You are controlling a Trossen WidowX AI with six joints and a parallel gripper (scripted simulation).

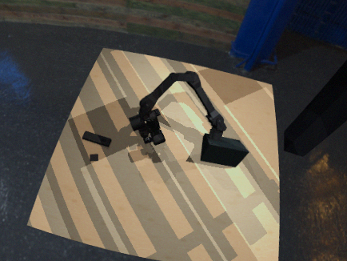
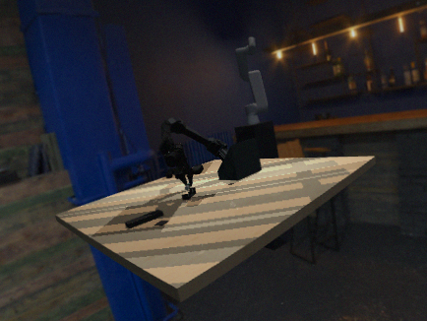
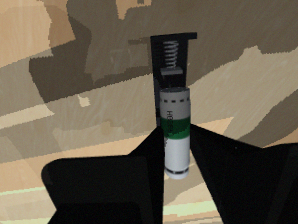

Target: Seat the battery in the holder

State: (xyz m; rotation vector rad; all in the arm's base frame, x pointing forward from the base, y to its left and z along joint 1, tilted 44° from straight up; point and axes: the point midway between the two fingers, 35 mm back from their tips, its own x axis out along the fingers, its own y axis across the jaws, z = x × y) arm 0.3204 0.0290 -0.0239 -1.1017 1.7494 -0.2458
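Observation:
My gripper [image 3: 174, 130] [image 2: 188, 186] is shut on the battery [image 3: 177, 152], a grey, green and white cylinder gripped around its green band. Its grey flat end points to the spring [image 3: 171, 54]; its white end points back between the fingers. The black holder [image 3: 155, 75] [image 2: 186, 196] [image 1: 147, 139] is under and beyond the battery. The battery's grey end overlaps the holder's channel in the wrist view, short of the spring's plate, with the holder's left wall showing beside it. The holder's near end and lip are hidden by battery and fingers. I cannot tell whether the battery touches the holder.
A black bar [image 1: 97, 138] [image 2: 144, 219] lies on the table [image 1: 132, 208] [image 2: 197, 261] off to the side of the holder, with a small dark square [image 1: 93, 157] [image 2: 160, 223] near it. A dark block [image 1: 224, 151] [image 2: 239, 162] stands by the arm's base.

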